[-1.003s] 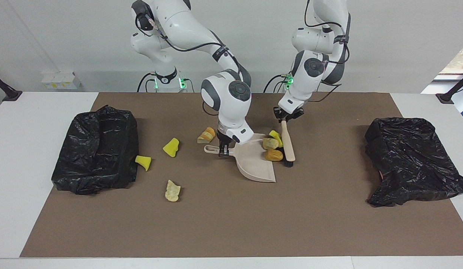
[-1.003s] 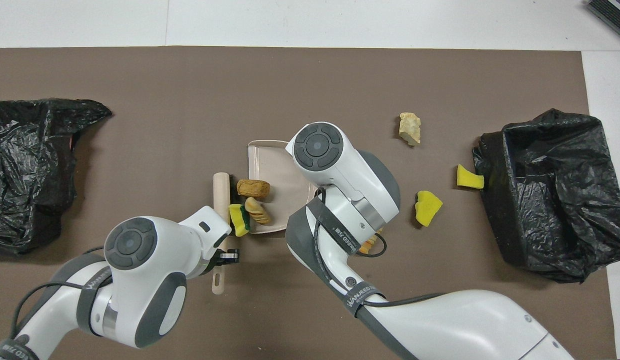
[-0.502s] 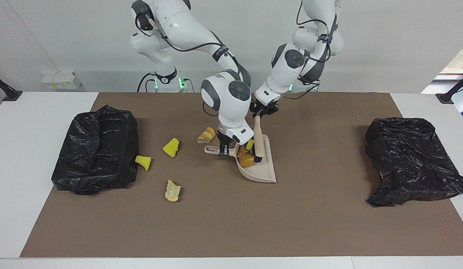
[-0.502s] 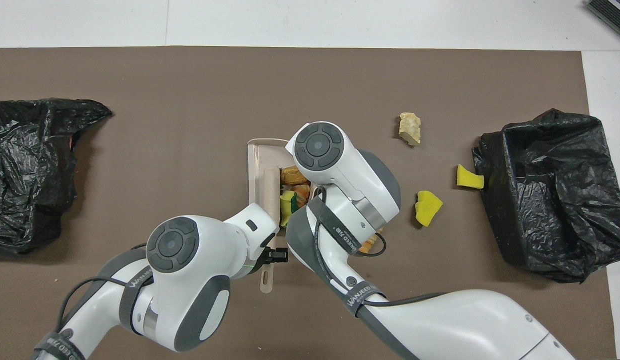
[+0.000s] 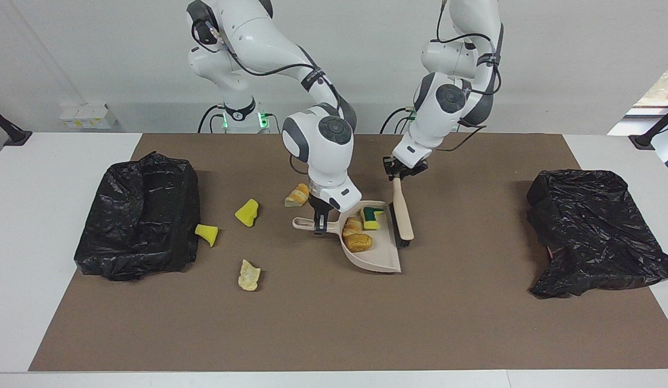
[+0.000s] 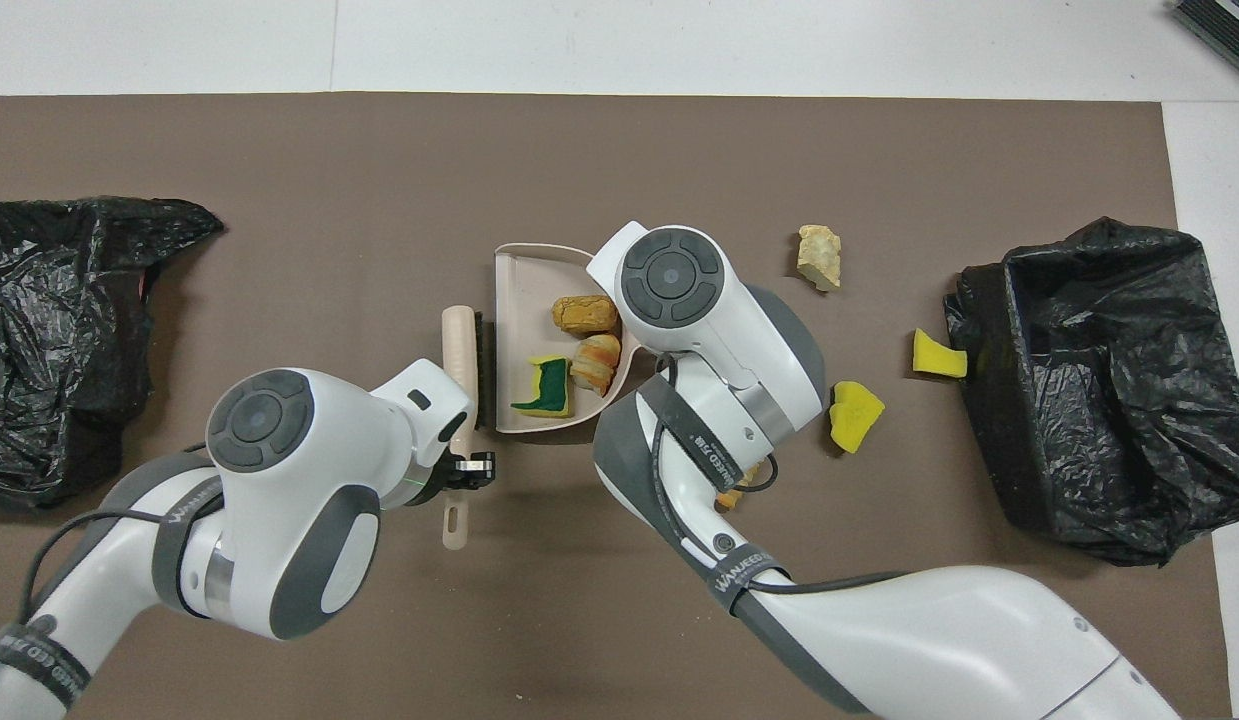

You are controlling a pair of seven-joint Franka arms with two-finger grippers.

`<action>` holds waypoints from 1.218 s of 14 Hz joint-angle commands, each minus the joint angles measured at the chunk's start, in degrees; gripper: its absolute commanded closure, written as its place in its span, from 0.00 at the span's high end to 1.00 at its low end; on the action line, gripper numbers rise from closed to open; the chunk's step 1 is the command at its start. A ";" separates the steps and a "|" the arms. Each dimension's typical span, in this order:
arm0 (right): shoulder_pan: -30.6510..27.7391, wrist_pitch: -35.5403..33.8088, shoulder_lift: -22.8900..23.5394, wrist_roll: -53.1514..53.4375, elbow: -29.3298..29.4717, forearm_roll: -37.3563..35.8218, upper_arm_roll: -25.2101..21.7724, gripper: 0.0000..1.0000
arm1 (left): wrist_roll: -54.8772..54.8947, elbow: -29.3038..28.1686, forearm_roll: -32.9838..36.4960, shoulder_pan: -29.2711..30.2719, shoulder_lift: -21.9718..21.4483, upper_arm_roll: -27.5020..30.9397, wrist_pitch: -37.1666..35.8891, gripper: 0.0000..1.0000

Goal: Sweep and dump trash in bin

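My right gripper (image 5: pixel 318 222) is shut on the handle of the beige dustpan (image 5: pixel 378 257), which also shows in the overhead view (image 6: pixel 524 290). In the pan lie a green-backed sponge (image 5: pixel 372 216) (image 6: pixel 549 385) and two bread lumps (image 5: pixel 358 242) (image 6: pixel 584 313). My left gripper (image 5: pixel 403 173) (image 6: pixel 469 470) is shut on the brush (image 5: pixel 401 210) (image 6: pixel 461 350), whose bristles stand beside the pan toward the left arm's end. Loose on the mat are a bread piece (image 5: pixel 298 195), two yellow sponges (image 5: pixel 247 212) (image 5: pixel 207 233) and a tan lump (image 5: pixel 249 275).
A black bag-lined bin (image 5: pixel 139 215) (image 6: pixel 1089 380) stands at the right arm's end, with one yellow sponge against it. A second black bag (image 5: pixel 592 231) (image 6: pixel 49 330) lies at the left arm's end. A brown mat (image 5: pixel 334 323) covers the table.
My left gripper swept the brush across and pushed three pieces into the dustpan, then drew the brush back out beside it. The dustpan shifted slightly away from the robots.
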 commanded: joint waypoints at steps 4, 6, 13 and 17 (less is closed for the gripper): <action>-4.84 -0.57 -5.62 -4.07 -0.94 2.71 0.57 0.00 | -5.79 0.06 10.51 2.83 -1.56 -0.40 -2.28 0.00; -8.62 -3.63 -9.65 -7.42 -2.08 2.88 0.66 0.00 | -6.07 -1.52 10.52 2.31 -2.70 -0.58 -2.02 0.00; -29.78 -11.01 -18.81 -34.10 -5.87 12.09 0.57 0.00 | -17.64 -8.64 10.26 -11.12 -9.37 -1.10 -1.14 0.00; -43.77 -13.14 -20.13 -54.05 -6.13 14.05 0.22 0.00 | -25.21 -12.77 7.46 -21.22 -12.46 -1.10 0.88 0.00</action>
